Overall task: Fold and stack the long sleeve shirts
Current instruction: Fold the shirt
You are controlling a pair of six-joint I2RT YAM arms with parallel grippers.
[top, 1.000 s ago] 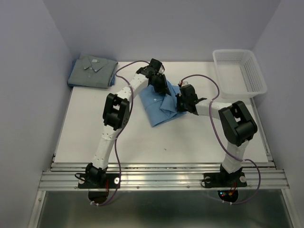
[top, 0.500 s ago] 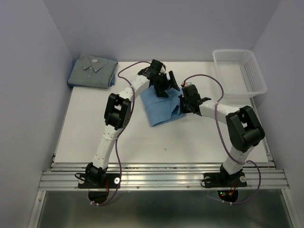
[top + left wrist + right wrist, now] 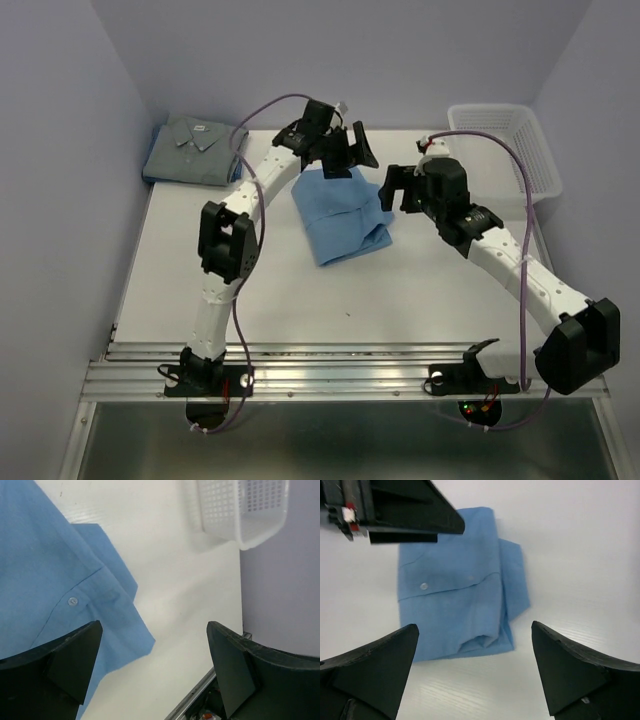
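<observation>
White links (image 3: 262,182); black joints (image 3: 222,240); black left pincer (image 3: 352,158); purple cables (image 3: 480,133)

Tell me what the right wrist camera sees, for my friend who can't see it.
A folded sky-blue shirt lies on the white table, seen from above between the open black fingers of the right gripper. Part of the left gripper pokes in at the top left.

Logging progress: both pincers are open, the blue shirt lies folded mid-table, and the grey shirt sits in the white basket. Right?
No: the grey shirt lies folded at the table's far left corner, not in the basket, as the top view shows. The rest holds: left pincer and right pincer open, blue shirt folded mid-table.
</observation>
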